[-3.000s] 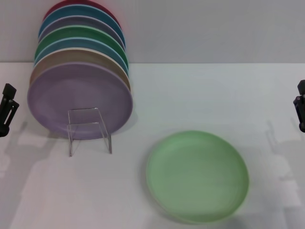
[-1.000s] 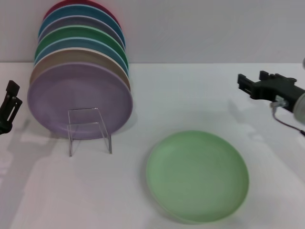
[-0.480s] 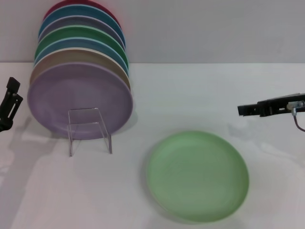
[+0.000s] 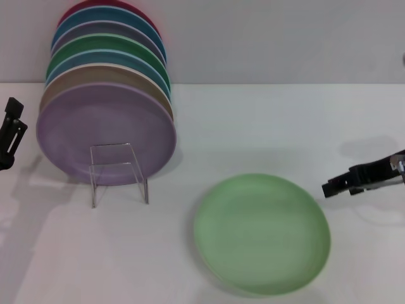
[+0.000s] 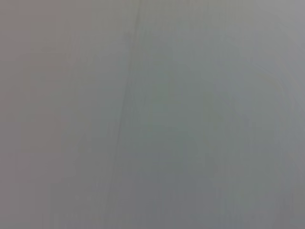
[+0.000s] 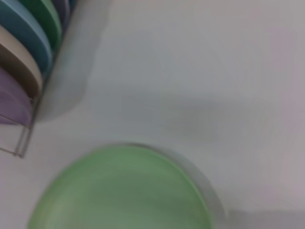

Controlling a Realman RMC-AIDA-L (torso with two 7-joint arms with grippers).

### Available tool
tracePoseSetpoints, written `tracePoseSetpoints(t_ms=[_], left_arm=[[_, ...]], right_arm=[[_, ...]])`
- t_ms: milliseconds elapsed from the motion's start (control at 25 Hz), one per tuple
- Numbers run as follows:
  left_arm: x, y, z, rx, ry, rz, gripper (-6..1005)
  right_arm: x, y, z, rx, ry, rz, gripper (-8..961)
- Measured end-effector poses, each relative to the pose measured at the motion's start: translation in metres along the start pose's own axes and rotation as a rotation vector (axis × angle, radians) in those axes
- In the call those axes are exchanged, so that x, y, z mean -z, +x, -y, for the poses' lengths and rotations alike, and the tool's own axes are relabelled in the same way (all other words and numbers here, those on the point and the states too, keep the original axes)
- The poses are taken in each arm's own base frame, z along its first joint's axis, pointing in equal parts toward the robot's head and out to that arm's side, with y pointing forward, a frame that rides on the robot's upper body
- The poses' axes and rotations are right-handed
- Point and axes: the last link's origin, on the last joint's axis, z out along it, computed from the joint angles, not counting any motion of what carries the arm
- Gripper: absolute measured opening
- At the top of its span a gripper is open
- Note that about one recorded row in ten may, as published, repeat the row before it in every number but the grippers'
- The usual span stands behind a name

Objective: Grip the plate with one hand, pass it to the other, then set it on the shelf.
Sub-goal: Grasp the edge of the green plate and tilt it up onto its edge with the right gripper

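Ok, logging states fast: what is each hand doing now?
Left hand: parked at the table's left edge, holding nothing.
Right hand: beside the plate, holding nothing.

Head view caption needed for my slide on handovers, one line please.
Right gripper nears the mint plate lying flat on the table; left gripper waits beside the racked plates.

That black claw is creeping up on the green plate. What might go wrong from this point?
The pale green plate lies flat on the table, so the right tool, low beside its rim, may push it along rather than get under the edge. The clear rack already holds a leaning row of plates; adding another could knock them. The left tool waits far off, so the handover travels a long way.
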Motion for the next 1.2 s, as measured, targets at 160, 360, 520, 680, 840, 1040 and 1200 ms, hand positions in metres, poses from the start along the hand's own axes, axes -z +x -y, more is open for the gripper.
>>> tracePoseSetpoints(t_ms=[160, 360, 520, 680, 840, 1040, 1200], left_arm=[[0.001, 0.001, 0.000, -0.001, -0.002, -0.008, 806], [0.002, 0.001, 0.000, 0.001, -0.001, -0.008, 806], [0.003, 0.001, 0.000, 0.002, -0.002, -0.007, 805], [0.003, 0.001, -0.001, 0.004, -0.005, -0.005, 805], [0.003, 0.001, -0.001, 0.005, -0.006, -0.005, 804], [0.003, 0.001, -0.001, -0.003, -0.009, -0.003, 804], [0.003, 0.001, -0.002, -0.003, -0.010, -0.003, 804]], right_arm=[[-0.007, 0.004, 0.007, -0.030, 0.001, -0.029, 605], [-0.022, 0.009, 0.013, -0.054, -0.013, -0.059, 604], [-0.030, 0.010, 0.013, -0.056, -0.021, -0.071, 605], [-0.039, 0.011, 0.012, -0.052, -0.030, -0.085, 605], [-0.043, 0.010, 0.011, -0.048, -0.035, -0.090, 606], [-0.048, 0.008, 0.009, -0.050, -0.040, -0.091, 605], [-0.051, 0.007, 0.008, -0.051, -0.044, -0.096, 601]])
